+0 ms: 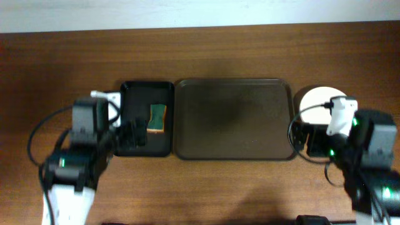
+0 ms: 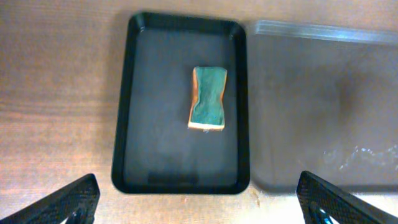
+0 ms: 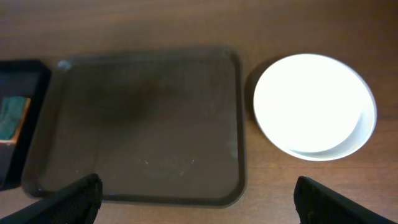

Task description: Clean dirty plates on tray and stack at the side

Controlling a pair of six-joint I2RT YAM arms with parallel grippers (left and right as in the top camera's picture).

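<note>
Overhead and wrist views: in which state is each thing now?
Brown tray: no plates on it.
Plates: stacked beside the brown tray, on its right; top one looks clean.
Sponge: lying flat, green side up.
Black tray: holds the sponge.
Left gripper: open, holding nothing.
Right gripper: open, holding nothing.

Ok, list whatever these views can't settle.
- Plate stack, overhead: near side hidden by the right arm; plate count unclear even from the right wrist.
- Sponge, right wrist: cut off by the left edge.
- Brown tray, left wrist: right end cut off by the frame.
</note>
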